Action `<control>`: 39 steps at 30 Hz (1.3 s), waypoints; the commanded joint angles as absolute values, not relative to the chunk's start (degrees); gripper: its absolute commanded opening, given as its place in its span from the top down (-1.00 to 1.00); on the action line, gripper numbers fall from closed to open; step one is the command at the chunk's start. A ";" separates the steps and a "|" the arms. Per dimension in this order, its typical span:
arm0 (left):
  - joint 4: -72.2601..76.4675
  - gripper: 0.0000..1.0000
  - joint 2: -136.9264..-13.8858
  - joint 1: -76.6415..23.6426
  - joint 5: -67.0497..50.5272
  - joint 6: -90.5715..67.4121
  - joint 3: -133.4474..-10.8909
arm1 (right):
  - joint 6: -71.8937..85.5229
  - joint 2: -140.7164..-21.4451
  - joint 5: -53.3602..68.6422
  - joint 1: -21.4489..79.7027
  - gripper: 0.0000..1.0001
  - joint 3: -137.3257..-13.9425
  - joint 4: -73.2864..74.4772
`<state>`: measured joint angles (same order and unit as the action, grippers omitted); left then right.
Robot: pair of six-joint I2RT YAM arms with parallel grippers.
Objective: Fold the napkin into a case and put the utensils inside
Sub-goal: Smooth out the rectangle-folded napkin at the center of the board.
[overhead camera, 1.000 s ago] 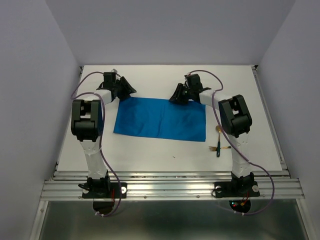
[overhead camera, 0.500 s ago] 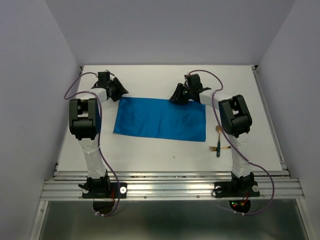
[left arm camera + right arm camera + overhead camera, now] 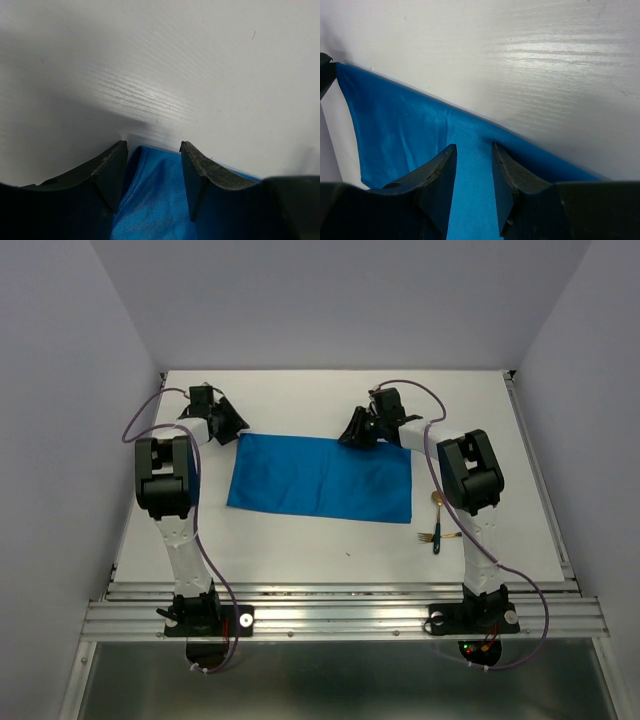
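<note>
Approach marks this moment: my left gripper (image 3: 152,145), jaws part open with blue cloth between them, has slid leftward to the far left corner of the napkin (image 3: 320,478) over the last second. That blue corner shows between its fingers now. My right gripper (image 3: 472,147) has not moved. It hangs over the napkin's far edge near the middle, jaws part open, and I see no cloth pinched. The napkin lies flat on the table (image 3: 300,550), a wide rectangle and not yet a narrow case. The spoon (image 3: 437,500) and fork (image 3: 432,537) wait just off its near right corner. I judge that a fold is about to begin, and more folding lies ahead before spoon and fork go in.
</note>
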<state>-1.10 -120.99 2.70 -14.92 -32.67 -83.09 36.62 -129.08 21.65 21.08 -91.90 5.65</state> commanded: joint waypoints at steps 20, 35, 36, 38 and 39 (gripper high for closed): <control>0.18 -0.15 -119.26 -6.50 -12.75 -34.10 -80.68 | 33.14 -128.59 17.58 21.36 0.17 -91.23 10.20; -5.01 -0.16 -117.69 -3.34 -8.09 -33.13 -78.67 | 31.47 -119.27 15.38 14.25 0.15 -81.92 10.19; -4.75 -0.16 -117.60 -3.34 -8.17 -33.22 -78.49 | 31.29 -118.66 14.77 14.24 0.15 -81.39 10.11; -4.75 -0.16 -117.60 -3.16 -8.35 -33.22 -78.49 | 30.50 -117.07 14.07 12.32 0.15 -79.90 10.37; -4.83 -0.16 -117.68 -3.08 -8.35 -33.14 -78.49 | 30.32 -116.55 13.89 11.61 0.14 -79.54 10.46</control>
<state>0.38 -119.04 -4.34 -11.77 -34.94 -79.66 32.91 -120.46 17.34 13.98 -81.49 8.51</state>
